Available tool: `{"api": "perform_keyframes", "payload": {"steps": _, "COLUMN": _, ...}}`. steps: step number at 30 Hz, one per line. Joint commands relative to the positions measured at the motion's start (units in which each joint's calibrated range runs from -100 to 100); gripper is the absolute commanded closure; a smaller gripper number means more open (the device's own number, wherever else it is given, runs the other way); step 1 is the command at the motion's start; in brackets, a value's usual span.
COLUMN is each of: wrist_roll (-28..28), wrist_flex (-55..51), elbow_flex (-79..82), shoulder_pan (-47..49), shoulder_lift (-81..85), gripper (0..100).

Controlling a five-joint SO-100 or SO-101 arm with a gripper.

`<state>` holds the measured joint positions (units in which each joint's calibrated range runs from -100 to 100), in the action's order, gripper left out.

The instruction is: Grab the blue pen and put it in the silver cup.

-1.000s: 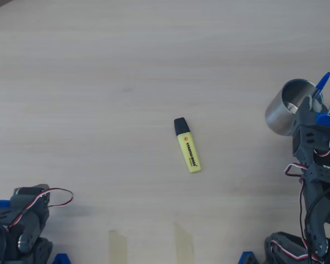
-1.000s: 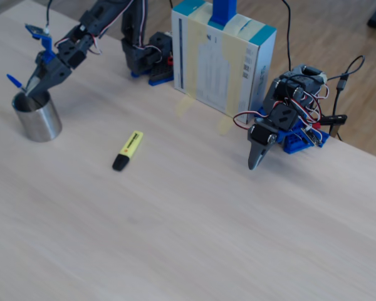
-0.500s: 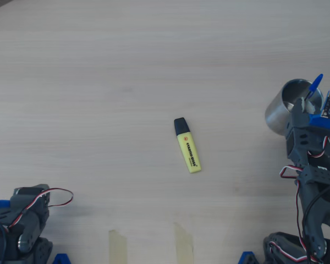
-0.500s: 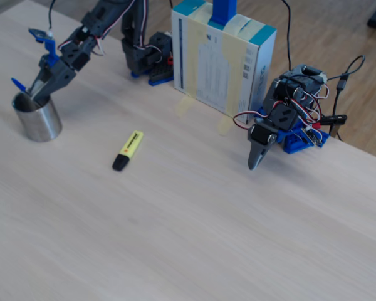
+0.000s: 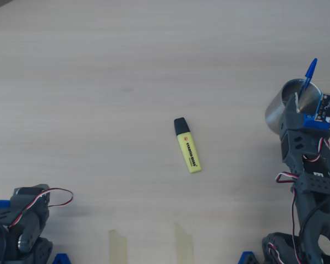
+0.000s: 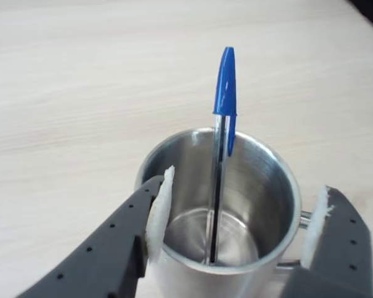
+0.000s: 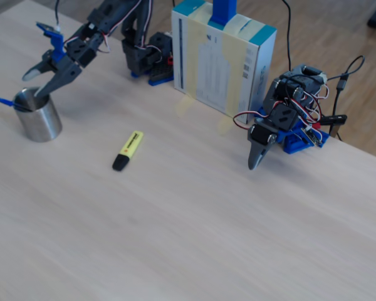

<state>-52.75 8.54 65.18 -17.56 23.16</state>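
In the fixed view, going from the left, the blue pen (image 7: 7,103) stands with its lower end inside the silver cup (image 7: 39,119) and leans over the rim, its capped end pointing out to the left. In the wrist view the pen (image 6: 220,149) has its tip on the cup's floor and its long axis rises steeply, cap uppermost, resting against the far wall of the cup (image 6: 261,167).

Just right of the cup in the fixed view, the gripper (image 7: 36,83) hangs over the rim with its fingers (image 7: 31,73) spread apart and holding nothing; the arm slants down to it from a base at the back of the worktop (image 7: 175,226). The wrist view shows the fingers (image 6: 160,208) on either side of the cup, clear of the pen.

Further right a yellow highlighter (image 7: 128,150) lies flat, well apart from the cup.
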Motion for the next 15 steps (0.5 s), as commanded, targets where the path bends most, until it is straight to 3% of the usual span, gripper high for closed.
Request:
{"api": "perform_keyframes", "payload": {"steps": 1, "wrist_roll": -0.09, "wrist_flex": 0.17, "elbow_flex": -0.28, "shoulder_pan": 0.54, "shoulder_lift": 3.27, "gripper": 62}}
{"api": "perform_keyframes", "payload": {"steps": 9, "wrist_roll": -0.25, "wrist_flex": -0.43, "elbow_flex": -0.37, "shoulder_pan": 3.86, "shoulder_lift": 6.52, "gripper": 61}}
{"api": "perform_keyframes", "payload": {"steps": 15, "wrist_roll": -0.30, "wrist_flex": -8.07, "elbow_flex": -0.82, "shoulder_pan": 7.78, "shoulder_lift": 14.41, "gripper": 61}}
